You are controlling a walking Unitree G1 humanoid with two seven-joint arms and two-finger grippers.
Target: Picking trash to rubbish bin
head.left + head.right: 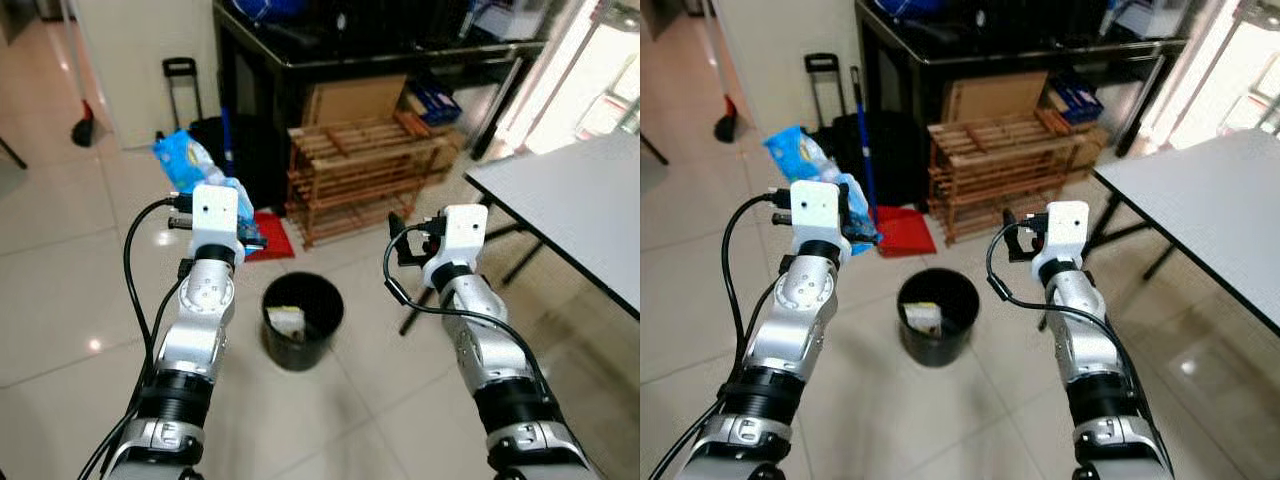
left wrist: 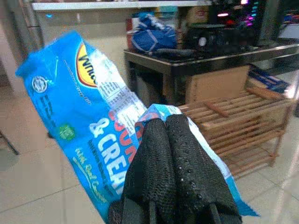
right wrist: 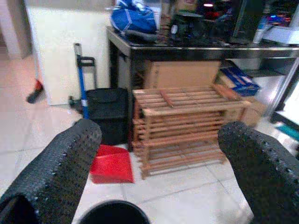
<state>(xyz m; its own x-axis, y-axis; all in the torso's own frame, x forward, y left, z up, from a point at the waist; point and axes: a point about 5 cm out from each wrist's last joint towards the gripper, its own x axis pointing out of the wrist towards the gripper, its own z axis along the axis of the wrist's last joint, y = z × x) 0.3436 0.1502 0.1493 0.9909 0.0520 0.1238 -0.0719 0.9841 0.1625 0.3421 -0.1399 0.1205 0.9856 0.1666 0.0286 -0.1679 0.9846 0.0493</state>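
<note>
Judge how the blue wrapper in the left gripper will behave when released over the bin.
The wrapper looks like thin, crinkled film, so probably floppy and very light. Pinched at one end by the left gripper, it may flutter rather than drop straight. It is held left of the bin, so a release here would likely miss.

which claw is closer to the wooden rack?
Right. The right claw is open and faces the rack; the left claw, shut on the blue wrapper, is farther, left of the bin.
</note>
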